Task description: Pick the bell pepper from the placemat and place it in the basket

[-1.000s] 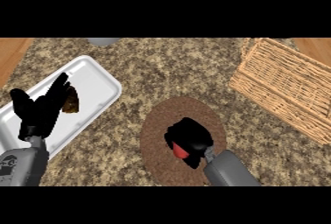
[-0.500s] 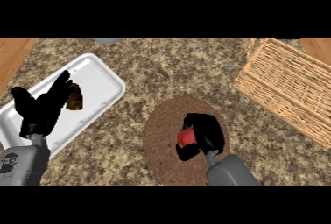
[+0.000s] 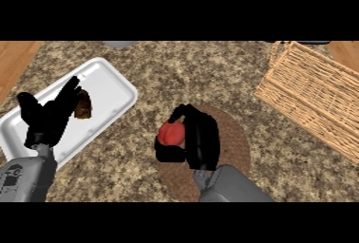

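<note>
A red bell pepper (image 3: pixel 170 134) is held above the left part of the round brown placemat (image 3: pixel 235 142). My right hand (image 3: pixel 200 137) lies over the placemat with its fingers and thumb curled round the pepper, covering the pepper's right side. The wicker basket (image 3: pixel 316 90) stands at the right edge of the view, well apart from the hand. My left hand (image 3: pixel 48 118) is open with fingers up over the white tray at the left.
A white tray (image 3: pixel 105 90) lies at the left with a small brown object (image 3: pixel 84 104) on it. A grey object (image 3: pixel 119 44) shows at the top edge. Wooden surface (image 3: pixel 14 59) shows at the top left corner beyond the speckled counter.
My right hand has closed its fingers round the pepper and shifted a little up and left above the placemat. The left hand has stayed over the tray.
</note>
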Tool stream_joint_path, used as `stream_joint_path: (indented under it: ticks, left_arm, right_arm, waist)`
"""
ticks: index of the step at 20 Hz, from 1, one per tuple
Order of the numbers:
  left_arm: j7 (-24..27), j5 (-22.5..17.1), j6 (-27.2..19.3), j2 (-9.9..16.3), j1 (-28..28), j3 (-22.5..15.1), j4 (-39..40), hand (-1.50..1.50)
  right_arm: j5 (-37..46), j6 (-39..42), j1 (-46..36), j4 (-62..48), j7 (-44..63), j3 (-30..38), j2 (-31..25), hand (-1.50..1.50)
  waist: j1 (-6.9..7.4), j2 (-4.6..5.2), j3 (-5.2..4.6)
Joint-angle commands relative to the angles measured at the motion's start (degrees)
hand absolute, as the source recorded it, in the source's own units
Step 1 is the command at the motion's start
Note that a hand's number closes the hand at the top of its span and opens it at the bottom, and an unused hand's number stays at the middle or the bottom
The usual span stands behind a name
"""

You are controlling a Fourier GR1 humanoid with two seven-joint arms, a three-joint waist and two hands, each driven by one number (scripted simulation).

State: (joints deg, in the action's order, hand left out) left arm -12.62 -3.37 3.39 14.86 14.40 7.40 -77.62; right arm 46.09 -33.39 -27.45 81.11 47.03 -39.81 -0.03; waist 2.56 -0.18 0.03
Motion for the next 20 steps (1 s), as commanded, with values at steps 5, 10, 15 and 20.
stream_joint_path:
  ticks: [5, 10, 15, 20]
  left_arm:
    - [1.02, -0.83, 1.41, 1.81, -1.97, 1.91, 0.43, 0.0]
    - [-0.58, 0.75, -1.76, -1.12, -1.11, 0.12, -1.2, 0.0]
    - [-0.85, -0.37, -0.12, 0.23, -2.9, 1.13, -2.37, 0.0]
    - [0.79, 0.0, -0.38, -0.07, -1.88, 1.43, -0.91, 0.0]
  right_arm:
    - [14.11, -2.86, -15.09, 3.78, 27.35, -4.25, 0.03, 1.5]
    - [17.27, 6.31, -21.21, 3.8, 29.86, 4.29, 0.01, 1.5]
    - [16.77, 12.89, -29.18, 1.81, 28.33, 13.85, 0.01, 1.5]
    - [20.94, 12.64, -31.98, -3.3, 26.92, 19.29, -0.76, 1.5]
  waist:
    - [-1.63, -0.23, -0.14]
    - [-2.51, -0.17, -0.08]
    - [-2.35, -0.12, -0.06]
    - [-2.6, 0.02, -0.08]
